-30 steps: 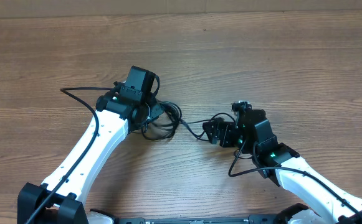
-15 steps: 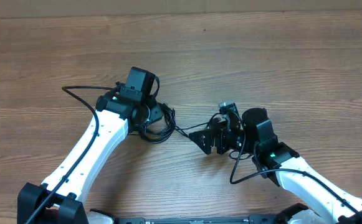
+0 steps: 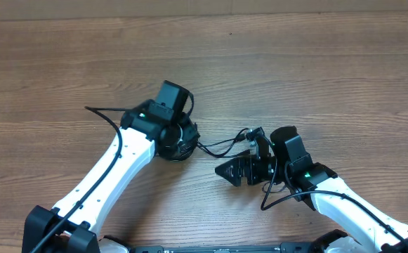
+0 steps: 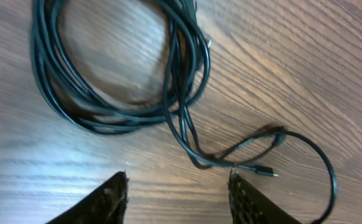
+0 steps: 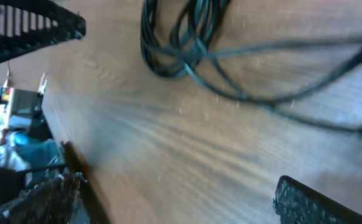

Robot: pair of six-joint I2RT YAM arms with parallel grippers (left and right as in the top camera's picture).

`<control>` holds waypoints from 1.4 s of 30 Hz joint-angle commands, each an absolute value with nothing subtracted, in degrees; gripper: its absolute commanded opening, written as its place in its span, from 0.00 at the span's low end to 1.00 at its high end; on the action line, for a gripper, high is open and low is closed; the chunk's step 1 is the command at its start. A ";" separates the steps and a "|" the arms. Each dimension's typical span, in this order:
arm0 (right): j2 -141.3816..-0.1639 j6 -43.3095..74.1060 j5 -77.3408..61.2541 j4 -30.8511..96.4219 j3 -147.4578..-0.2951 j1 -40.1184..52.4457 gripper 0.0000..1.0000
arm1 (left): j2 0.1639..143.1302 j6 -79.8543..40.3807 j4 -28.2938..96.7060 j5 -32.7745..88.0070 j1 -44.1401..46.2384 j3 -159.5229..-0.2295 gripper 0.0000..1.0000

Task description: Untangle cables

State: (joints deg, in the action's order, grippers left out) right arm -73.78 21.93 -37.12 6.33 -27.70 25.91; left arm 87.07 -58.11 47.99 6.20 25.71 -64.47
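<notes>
A black cable lies coiled on the wooden table; in the left wrist view the coil [image 4: 115, 68] sits at the upper left. A loose tail loops right to a small plug [image 4: 265, 171]. My left gripper [image 4: 177, 183] is open and empty just in front of the coil. From overhead it hangs over the coil [image 3: 178, 143]. A strand [image 3: 218, 145] runs right toward my right gripper [image 3: 233, 171]. The right gripper [image 5: 181, 202] is open and empty, with the cable bundle [image 5: 187, 37] ahead of it.
Bare wooden table [image 3: 316, 70] surrounds the arms. The left arm's own black cable [image 3: 102, 112] arcs out to the left. The left gripper's finger [image 5: 31, 28] shows at the top left of the right wrist view.
My left arm has moved right and now covers the coil. My right gripper has swung down and left, still beside the strand.
</notes>
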 commanded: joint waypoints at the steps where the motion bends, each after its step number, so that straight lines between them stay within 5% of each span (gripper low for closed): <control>1: -73.84 22.68 -39.59 9.87 -27.77 25.76 1.00 | 87.05 -68.55 47.72 3.03 28.03 -64.97 0.57; 11: -73.84 22.65 -39.55 16.97 -27.77 25.76 1.00 | 93.43 -72.49 42.39 1.08 31.73 -64.97 0.57; 18: -73.84 22.65 -38.87 17.52 -27.75 25.76 1.00 | 102.10 -72.51 37.98 6.07 32.18 -64.97 0.37; 25: -73.84 22.63 -38.46 17.50 -27.73 25.76 1.00 | 107.79 -75.50 37.60 7.11 32.18 -64.97 0.30; 31: -73.84 22.65 -36.99 17.52 -27.73 25.76 1.00 | 108.31 -75.46 36.91 7.09 32.16 -64.97 0.04; 42: -73.84 22.65 -36.47 18.17 -27.73 25.76 1.00 | 103.00 -60.60 38.28 10.20 27.94 -72.07 0.04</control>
State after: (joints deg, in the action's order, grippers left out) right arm -73.78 22.48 -37.06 18.24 -27.70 25.91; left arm 107.31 -70.30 37.65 8.43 29.87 -67.02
